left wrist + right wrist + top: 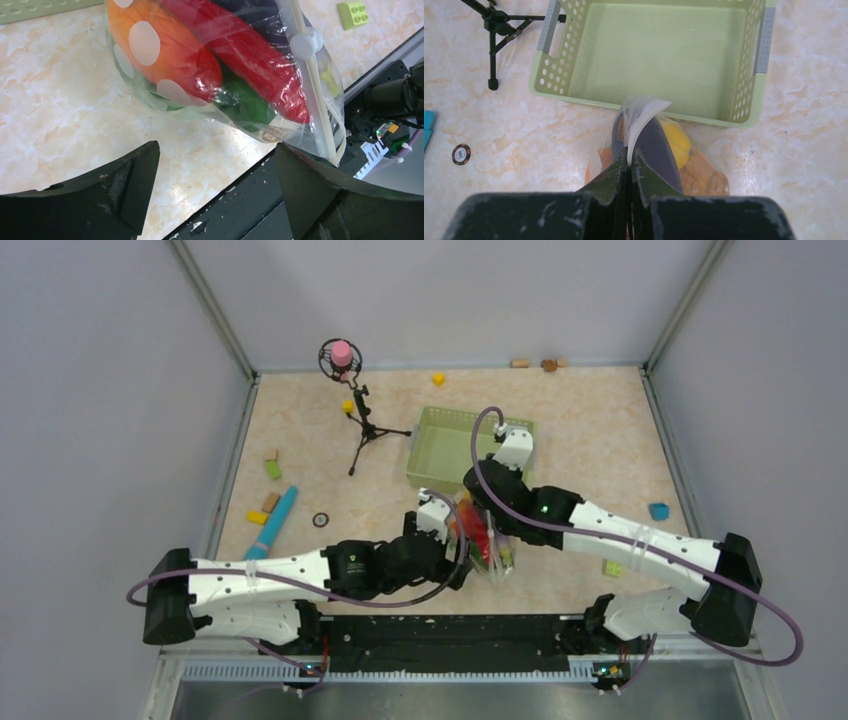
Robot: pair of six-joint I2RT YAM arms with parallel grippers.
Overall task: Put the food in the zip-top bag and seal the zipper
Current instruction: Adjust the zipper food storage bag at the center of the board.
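Observation:
The clear polka-dot zip-top bag [485,540] lies between the two arms near the table's front, full of food. In the left wrist view the bag [150,95] holds an orange piece [165,50], a red chili [250,55] and a green pepper [245,102]; its whitish zipper strip [312,85] runs down the right side. My left gripper [217,175] is open, its right finger touching the bag's lower corner. My right gripper [629,157] is shut on the bag's edge [639,112]; purple eggplant [656,150] and yellow lemon [676,142] show inside.
A green mesh basket [470,448] stands just behind the bag; its rim also shows in the right wrist view [644,107]. A small black tripod [362,425], a blue tool [273,521], a round token [320,520] and scattered small blocks [658,511] lie around. The dark front rail [280,200] is close.

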